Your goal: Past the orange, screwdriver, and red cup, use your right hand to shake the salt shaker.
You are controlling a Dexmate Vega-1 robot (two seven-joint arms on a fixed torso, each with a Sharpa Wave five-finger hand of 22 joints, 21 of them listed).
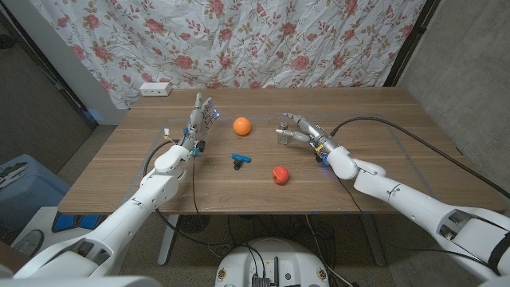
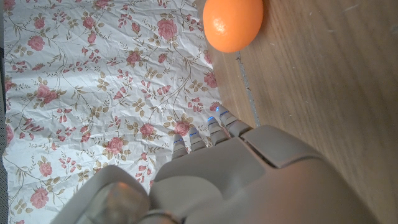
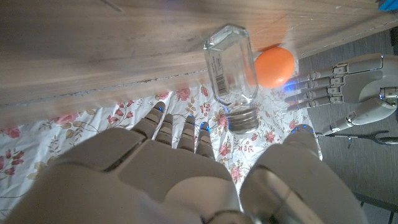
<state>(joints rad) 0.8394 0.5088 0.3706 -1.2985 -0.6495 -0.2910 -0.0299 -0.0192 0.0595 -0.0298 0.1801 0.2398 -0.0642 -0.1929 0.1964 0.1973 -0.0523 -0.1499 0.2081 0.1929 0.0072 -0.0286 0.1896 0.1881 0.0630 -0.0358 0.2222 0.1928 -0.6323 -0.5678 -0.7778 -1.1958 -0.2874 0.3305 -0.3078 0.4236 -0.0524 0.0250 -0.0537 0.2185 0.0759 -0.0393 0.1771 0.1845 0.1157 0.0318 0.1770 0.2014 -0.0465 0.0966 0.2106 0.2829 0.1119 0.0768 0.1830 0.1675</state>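
The glass salt shaker (image 1: 283,136) with a metal cap is just right of the table's middle. My right hand (image 1: 307,134) is open beside it. In the right wrist view the salt shaker (image 3: 231,71) is tilted, its cap toward my right hand (image 3: 186,180), against a blurred table. The orange (image 1: 241,126) lies to its left. Nearer the front edge are a blue screwdriver (image 1: 241,159) and a red cup on its side. My left hand (image 1: 199,121) stands left of the orange, fingers spread and empty. The orange (image 2: 233,23) lies beyond the fingers of my left hand (image 2: 249,180).
A flowered curtain (image 1: 263,40) hangs behind the wooden table (image 1: 374,112). A white power strip (image 1: 155,88) sits at the back left corner. A black cable (image 1: 382,123) runs over the table's right part, behind my right arm.
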